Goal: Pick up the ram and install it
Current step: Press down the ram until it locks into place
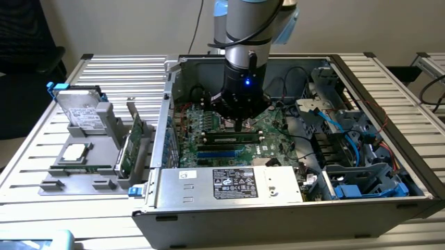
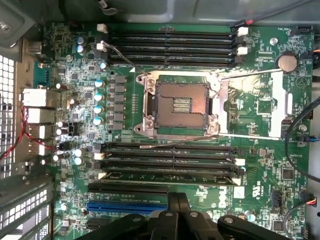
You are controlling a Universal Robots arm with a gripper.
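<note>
Green ram (image 1: pixel 232 139) is lying in a motherboard memory slot (image 2: pixel 170 176), directly beneath the gripper (image 1: pixel 239 126), whose jaws are sitting closed and empty. Risk: uneven downward pressing may be cracking the stick or leaving a latch unseated.

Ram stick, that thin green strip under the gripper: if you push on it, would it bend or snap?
The ram looks like a thin rigid board: probably stiff, not floppy, and light. It stands on edge in a slot under the shut gripper, so a sideways shove might crack it; pressing straight down seems safer.
</note>
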